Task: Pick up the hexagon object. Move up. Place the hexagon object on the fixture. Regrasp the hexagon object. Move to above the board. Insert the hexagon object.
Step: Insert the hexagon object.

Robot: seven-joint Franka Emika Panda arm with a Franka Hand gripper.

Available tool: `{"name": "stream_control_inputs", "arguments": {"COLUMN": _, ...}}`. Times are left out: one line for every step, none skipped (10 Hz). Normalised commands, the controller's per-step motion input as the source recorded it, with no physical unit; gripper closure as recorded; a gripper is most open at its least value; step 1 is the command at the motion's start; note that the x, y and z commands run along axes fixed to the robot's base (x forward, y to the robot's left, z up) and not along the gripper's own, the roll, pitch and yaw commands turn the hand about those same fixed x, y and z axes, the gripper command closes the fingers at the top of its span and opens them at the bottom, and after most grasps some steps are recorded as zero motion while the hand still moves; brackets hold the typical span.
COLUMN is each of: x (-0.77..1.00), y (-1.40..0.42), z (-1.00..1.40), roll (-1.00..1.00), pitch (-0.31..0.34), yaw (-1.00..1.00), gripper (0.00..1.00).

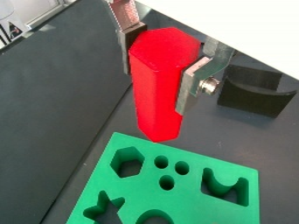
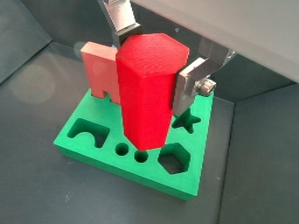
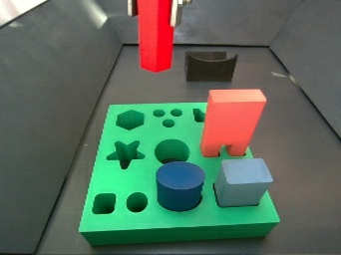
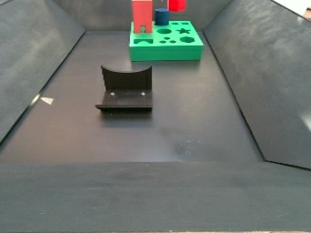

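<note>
Holding hexagon object (image 2: 149, 87) upright, gripper (image 2: 149, 68) jaws clamped high on flats | above board (image 3: 120, 189) | we judge it rigid, light, smooth; keep grip on flats

End effector (image 3: 158, 5) w/ hexagon object (image 3: 156, 35) hangs clear above board (image 3: 112, 169) (arch block (image 3: 232, 122) crowds far side).

One gripper (image 1: 160, 70), raised over the edge of the board (image 3: 134, 224), with two fingers (image 1: 193, 83) clamped on one hexagon object (image 3: 156, 35). One board. One fixture (image 4: 125, 86). Three blocks standing in the board: one salmon arch block (image 3: 233, 120), one blue cylinder (image 3: 180, 186), one grey-blue cube (image 3: 245, 182). Open cut-outs counted in a side view: one hexagon hole (image 3: 130, 120), one star hole (image 3: 127, 153), three small round holes (image 3: 168, 117), one larger round hole (image 3: 172, 150), one oval hole, one rounded-rectangle hole.
</note>
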Motion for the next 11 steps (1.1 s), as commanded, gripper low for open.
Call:
{"name": "stream_control_inputs", "arguments": {"x": -0.07, "y": -0.07, "z": -0.2, "roll": -0.16, "pitch": -0.07, "yaw": -0.27, "gripper": 1.0}}
{"name": "stream_control_inputs", "arguments": {"x": -0.13, "y": -0.05, "z": -0.26, "roll": -0.16, "pitch": -0.064, "yaw": -0.31, "gripper": 1.0}}
{"name": "stream_control_inputs", "arguments": {"x": -0.21, "y": 0.0, "z": -0.36, "roll": -0.16, "pitch": -0.044, "yaw": -0.33, "gripper": 1.0}}
{"name": "stream_control_inputs", "arguments": {"x": -0.3, "y": 0.0, "z": -0.4, "roll": -0.19, "pitch": -0.047, "yaw": -0.39, "gripper": 1.0}}
{"name": "stream_control_inputs", "arguments": {"x": -0.26, "y": 0.0, "z": -0.39, "roll": -0.22, "pitch": -0.083, "yaw": -0.36, "gripper": 1.0}}
{"name": "stream_control_inputs", "arguments": {"x": -0.2, "y": 0.0, "z": -0.42, "roll": -0.25, "pitch": -0.106, "yaw": -0.28, "gripper": 1.0}}
{"name": "stream_control_inputs", "arguments": {"x": -0.15, "y": 0.0, "z": -0.33, "roll": -0.24, "pitch": -0.094, "yaw": -0.24, "gripper": 1.0}}
{"name": "stream_control_inputs", "arguments": {"x": -0.1, "y": 0.0, "z": -0.24, "roll": -0.19, "pitch": -0.057, "yaw": -0.21, "gripper": 1.0}}
{"name": "stream_control_inputs", "arguments": {"x": -0.07, "y": -0.01, "z": -0.25, "roll": -0.15, "pitch": -0.043, "yaw": -0.16, "gripper": 1.0}}
{"name": "stream_control_inputs", "arguments": {"x": -0.05, "y": -0.06, "z": -0.34, "roll": -0.12, "pitch": -0.019, "yaw": -0.06, "gripper": 1.0}}
{"name": "stream_control_inputs", "arguments": {"x": -0.11, "y": -0.09, "z": -0.34, "roll": -0.05, "pitch": -0.011, "yaw": 0.0, "gripper": 1.0}}
